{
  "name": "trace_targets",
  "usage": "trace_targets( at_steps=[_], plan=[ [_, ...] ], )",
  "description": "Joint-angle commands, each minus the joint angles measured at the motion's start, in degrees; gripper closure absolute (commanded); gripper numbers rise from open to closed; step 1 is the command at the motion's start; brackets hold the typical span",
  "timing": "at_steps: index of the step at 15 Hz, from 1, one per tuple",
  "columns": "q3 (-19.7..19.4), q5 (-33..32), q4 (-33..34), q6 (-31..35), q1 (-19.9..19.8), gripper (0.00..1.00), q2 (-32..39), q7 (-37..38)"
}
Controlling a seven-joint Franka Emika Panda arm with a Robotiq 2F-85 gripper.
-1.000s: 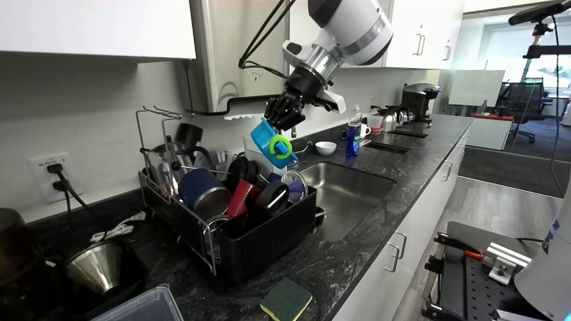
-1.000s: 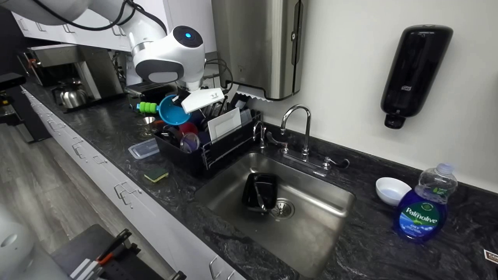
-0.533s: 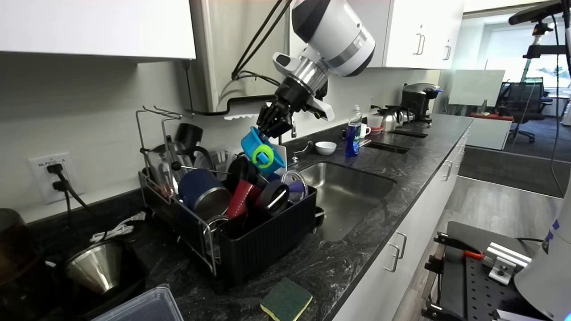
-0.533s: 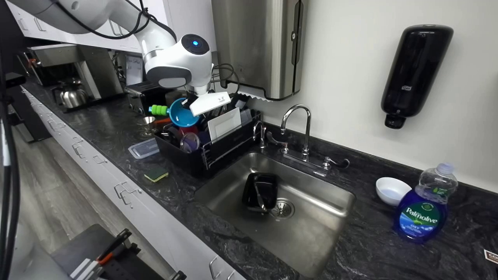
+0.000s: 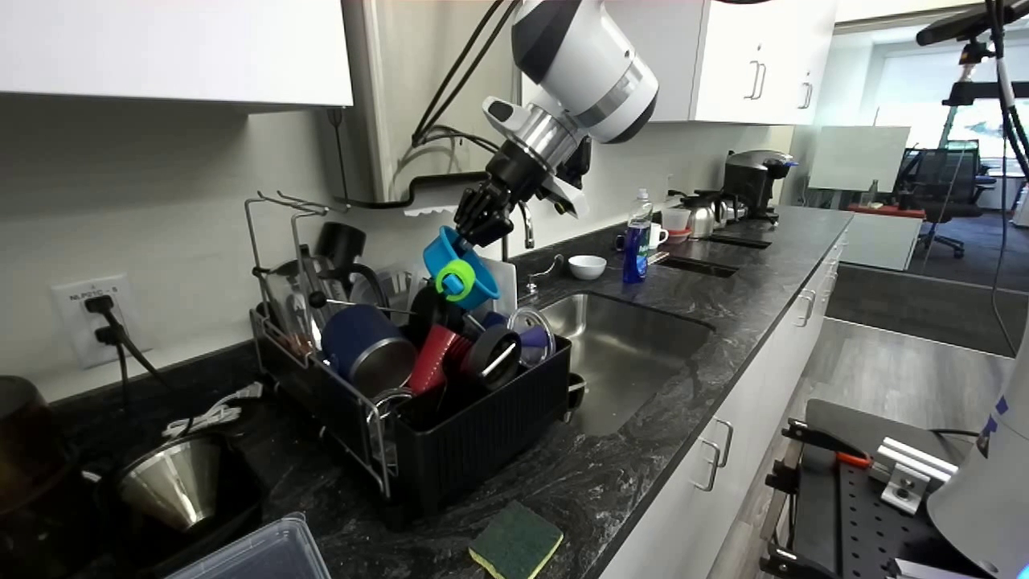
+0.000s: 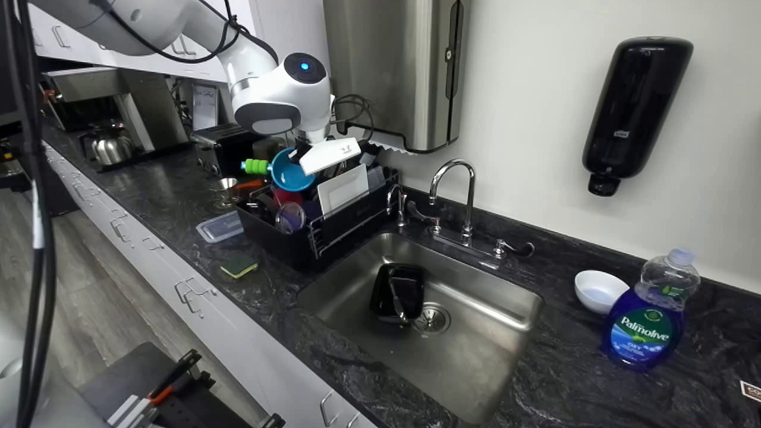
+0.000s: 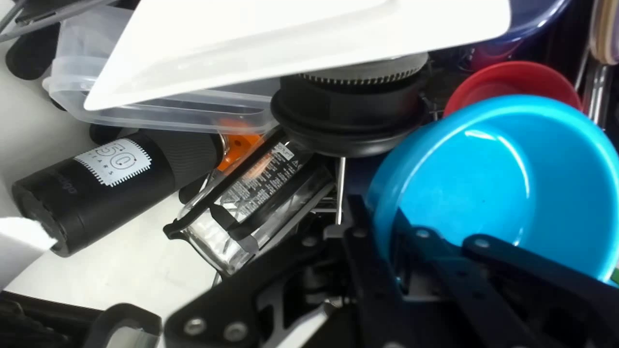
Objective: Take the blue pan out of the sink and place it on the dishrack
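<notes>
Blue pan (image 7: 493,183) has shifted farther over the dishrack (image 5: 490,434), rim pinched in the closed tool (image 7: 380,215). Room above the red cup (image 5: 432,360) is hard to judge

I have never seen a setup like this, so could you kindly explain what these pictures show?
The machine is a single jointed white robot arm with black fingers at its end. The two exterior views are taken from outside the robot; the wrist view looks out from the arm itself, past the fingers. These are closed on the rim of the blue pan, which is tilted over the loaded dishrack; I can't tell whether it touches anything below. On the dark counter, a sponge lies near the dishrack, while a white bowl and a dish soap bottle stand across the sink from it. A black container sits in the sink.
</notes>
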Motion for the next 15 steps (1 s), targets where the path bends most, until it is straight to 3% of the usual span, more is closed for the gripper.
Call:
trace_targets(
  at_steps=[1,15],
  plan=[
    [0.0,1.7,2.5,1.7,-0.2,0.97,2.8,-1.3],
    [-0.9,1.2,3.6,2.0,-0.5,0.97,5.9,-1.1]
  ],
)
